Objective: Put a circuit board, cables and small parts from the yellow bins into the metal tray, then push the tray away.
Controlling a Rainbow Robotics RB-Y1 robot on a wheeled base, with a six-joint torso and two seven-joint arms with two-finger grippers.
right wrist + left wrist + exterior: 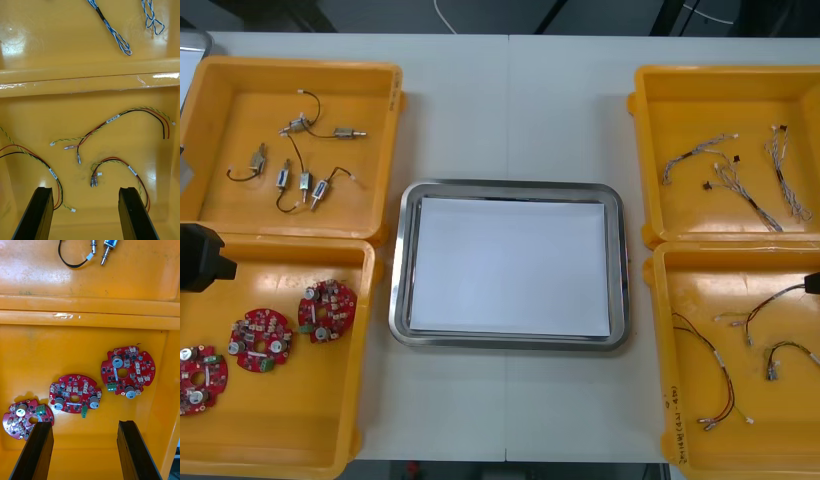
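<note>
The metal tray (618,262) lies mid-table, its white inside bare. Three round red circuit boards (327,310) lie in the near left yellow bin (366,330). My left gripper (85,426) hangs open above them, the middle board (75,393) just beyond its fingertips and another board (128,371) farther off. Part of the left arm (200,257) shows over that bin. My right gripper (85,191) is open above the near right bin (662,350), with a short red and yellow cable (112,162) between and just beyond its fingers.
The far left bin (300,66) holds several small metal parts (302,125) with black leads. Twisted blue and white cables (740,180) lie in the far right bin (720,72). More red and yellow cables (123,116) lie in the near right bin. Bare table surrounds the tray.
</note>
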